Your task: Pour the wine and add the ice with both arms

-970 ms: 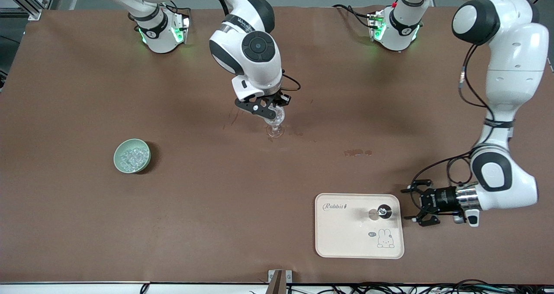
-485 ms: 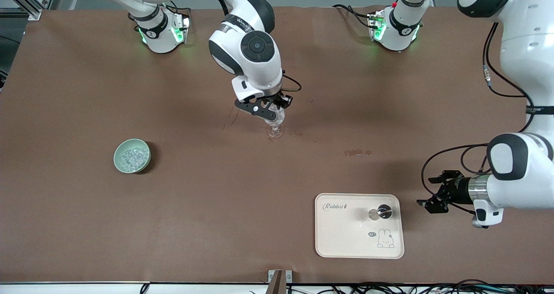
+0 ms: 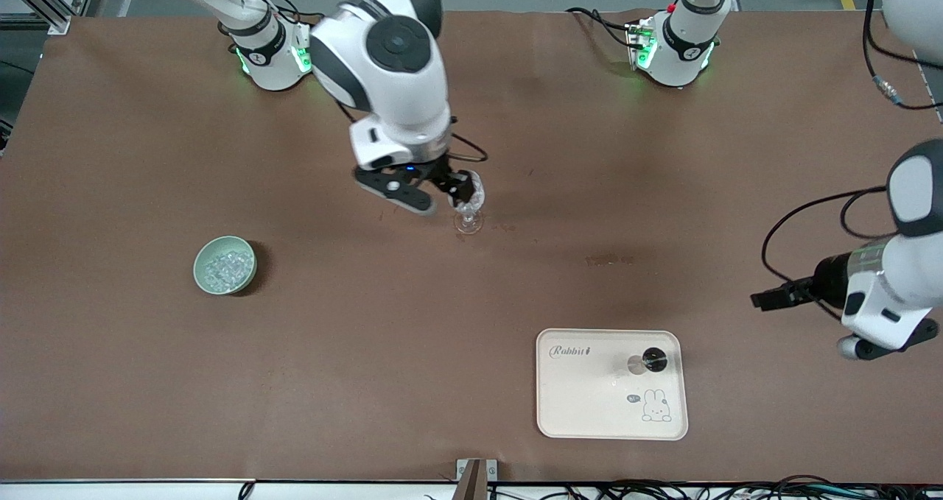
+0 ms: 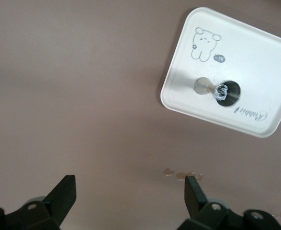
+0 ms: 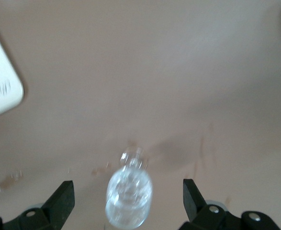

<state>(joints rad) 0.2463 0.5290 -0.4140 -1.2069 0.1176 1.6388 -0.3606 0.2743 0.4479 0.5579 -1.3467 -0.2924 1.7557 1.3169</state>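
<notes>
Front view: the right claw (image 3: 442, 194) has lifted off the wine glass (image 3: 468, 209) at centre frame and is spread well above it; the left claw (image 3: 766, 299) has drawn away from the cream tray (image 3: 589, 404) toward the right edge, its fingers unreadable here; the ice (image 3: 225, 266), small glassy chunks, lies heaped in the pale green bowl (image 3: 200, 273) at lower left, so adding ice looks next.

Left wrist view: black fingers (image 4: 63, 199) spread, nothing between; glossy tray (image 4: 264, 62) upper right, matte brown tabletop (image 4: 83, 96).

Right wrist view: the clear stemmed glass (image 5: 129, 194) stands free below the spread fingers (image 5: 60, 201).
</notes>
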